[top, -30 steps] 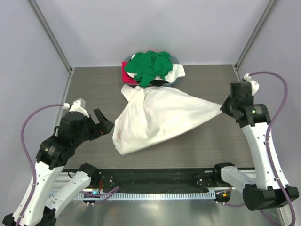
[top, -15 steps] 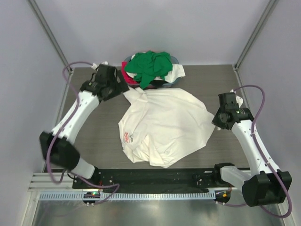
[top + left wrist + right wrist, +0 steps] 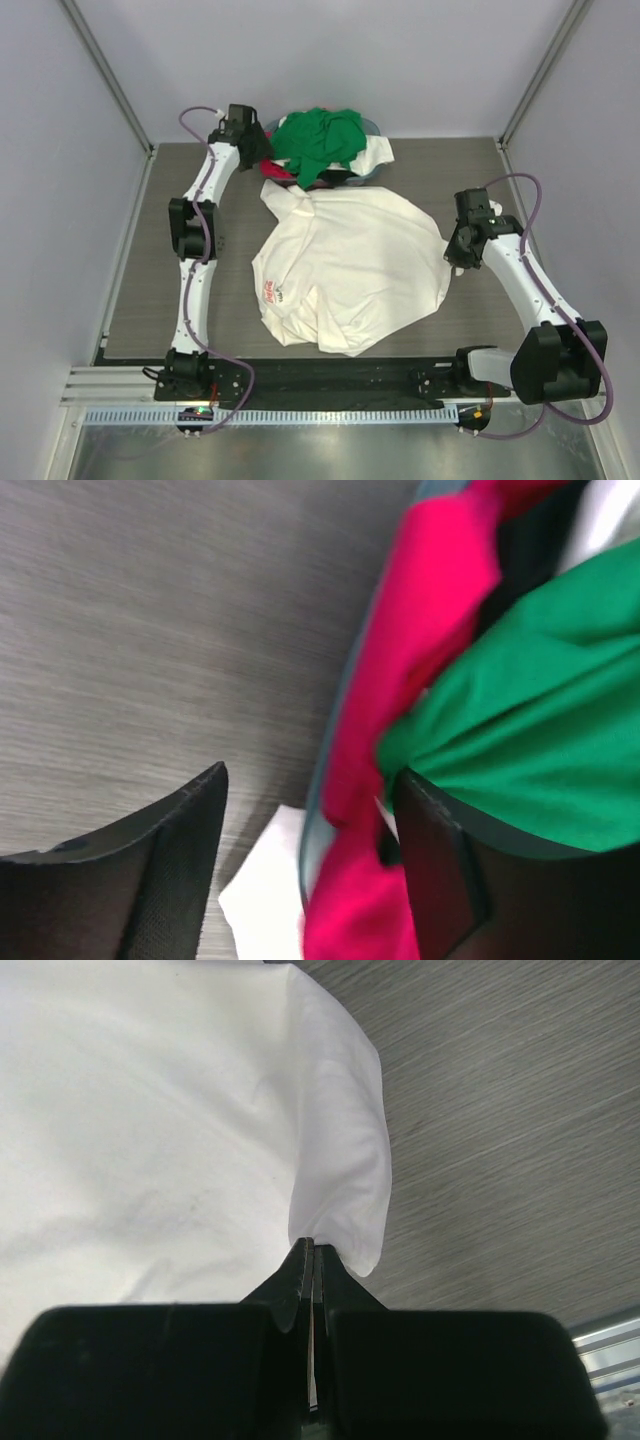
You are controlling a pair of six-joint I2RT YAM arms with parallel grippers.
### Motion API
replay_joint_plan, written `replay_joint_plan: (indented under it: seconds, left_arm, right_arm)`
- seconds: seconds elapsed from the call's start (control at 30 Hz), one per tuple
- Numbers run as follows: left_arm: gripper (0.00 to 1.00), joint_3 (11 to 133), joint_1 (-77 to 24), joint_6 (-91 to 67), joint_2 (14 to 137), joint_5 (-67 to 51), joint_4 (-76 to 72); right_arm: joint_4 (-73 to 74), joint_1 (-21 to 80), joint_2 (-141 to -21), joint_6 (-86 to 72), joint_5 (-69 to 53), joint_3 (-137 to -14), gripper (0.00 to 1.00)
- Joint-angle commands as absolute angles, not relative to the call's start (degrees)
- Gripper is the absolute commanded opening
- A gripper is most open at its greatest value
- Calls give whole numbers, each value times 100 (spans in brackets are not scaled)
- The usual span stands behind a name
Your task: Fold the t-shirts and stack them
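The cream-white t-shirt (image 3: 350,265) lies crumpled on the table, its red print (image 3: 270,291) at the left edge. My right gripper (image 3: 452,255) is shut on the shirt's right edge; in the right wrist view the closed tips (image 3: 312,1247) pinch a fold of the white cloth (image 3: 150,1110). My left gripper (image 3: 262,158) is stretched far out to the basket's left side. It is open (image 3: 310,780), its jaws straddling the basket rim (image 3: 325,810) and the pink-red shirt (image 3: 430,590). The green shirt (image 3: 540,710) lies behind the right finger.
A grey basket (image 3: 372,125) at the back middle holds the green shirt (image 3: 320,140), the pink-red shirt (image 3: 270,168) and a white one (image 3: 375,152). Bare dark wood-grain table (image 3: 170,300) lies left and right of the cream shirt. Frame posts stand at the back corners.
My left arm swung from the near left out to the basket at the back. My right gripper moved inward and down, and the cream shirt went slack and spread on the table.
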State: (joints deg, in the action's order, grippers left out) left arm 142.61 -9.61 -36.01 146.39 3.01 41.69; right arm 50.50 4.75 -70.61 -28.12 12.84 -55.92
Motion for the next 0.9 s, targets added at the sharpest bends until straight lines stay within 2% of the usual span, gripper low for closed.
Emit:
replay_joint_plan:
  seconds: [0.0,0.07,0.1,0.13,0.17,0.2,0.23,0.33,0.47,0.5,0.73,0.87]
  left_arm:
    - [65,13809,-958,-3463,14370,44,3850]
    - [61,13702,-967,-3454,14449,-226,3719]
    - [46,13728,-967,-3454,14510,-411,3718]
    - [35,13798,-967,-3498,14563,-413,3761]
    - [15,13921,-949,-3524,14616,-404,3944]
    - [4,13983,-932,-3594,14616,-326,4077]
    - [0,14027,-836,-3795,14590,-55,4261]
    - [0,13537,-555,-4077,14100,446,4693]
    - [0,11632,-27,-4613,12861,851,4650]
    - [0,10740,200,-4840,12249,896,4606]
    - [0,7196,1851,-5930,9761,712,3728]
    - [0,6365,2486,-6529,9229,432,3235]
  right_arm:
    - [4861,457,-7154,-2663,1240,-5959,1]
    - [4843,466,-7207,-2663,1239,-6020,1]
    - [4843,466,-7233,-2663,1257,-6038,1]
    - [4843,466,-7242,-2663,1257,-6064,1]
    - [4843,466,-7233,-2663,1257,-6073,1]
    - [4851,457,-7225,-2663,1248,-6073,1]
    - [4843,466,-7207,-2672,1222,-6082,1]
    - [4852,466,-7119,-2724,1134,-6065,1]
    - [4860,457,-7023,-2786,958,-5968,1]
    - [4852,466,-6996,-2804,915,-5950,1]
    - [4860,466,-6768,-2821,721,-5775,1]
    - [4913,466,-6706,-2769,650,-5774,1]
